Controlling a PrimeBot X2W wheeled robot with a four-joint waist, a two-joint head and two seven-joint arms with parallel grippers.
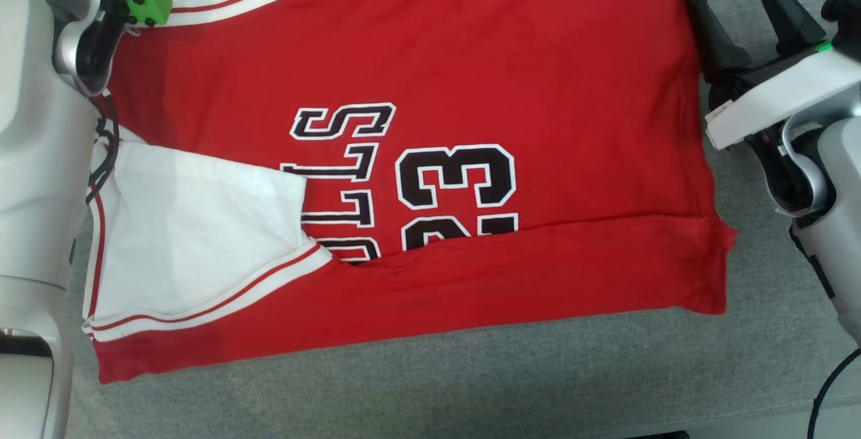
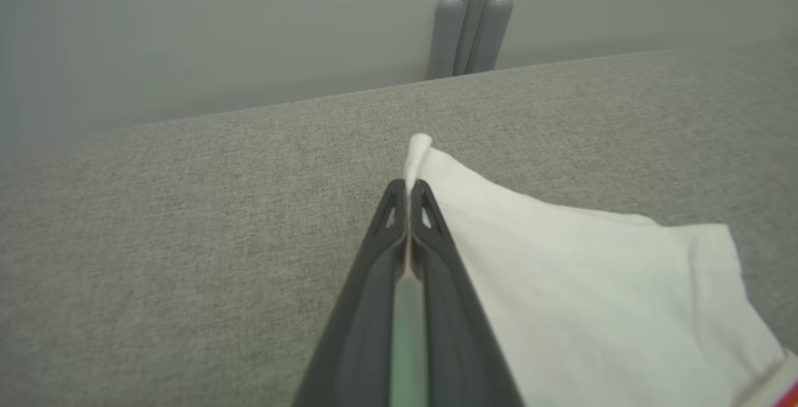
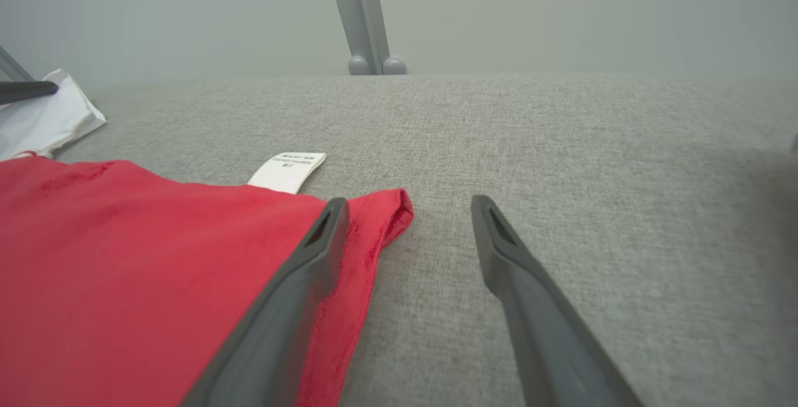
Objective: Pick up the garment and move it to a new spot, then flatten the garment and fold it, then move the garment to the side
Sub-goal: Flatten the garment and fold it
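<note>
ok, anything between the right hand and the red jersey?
Nothing visible. The open right hand sits at a hem corner of the red jersey: one finger over the fabric, the other over the bare grey fabric surface. The white care label lies beyond the hem, clear of the fingers.

Garment [image 1: 511, 56] lettering [image 1: 350, 170] partly under fold [image 1: 538, 264]

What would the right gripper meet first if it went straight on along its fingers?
Most likely the grey surface just past the garment's red corner. The open right gripper has one finger over that corner, the other over bare surface; the line beyond looks free to the far edge, though depth is unclear.
</note>
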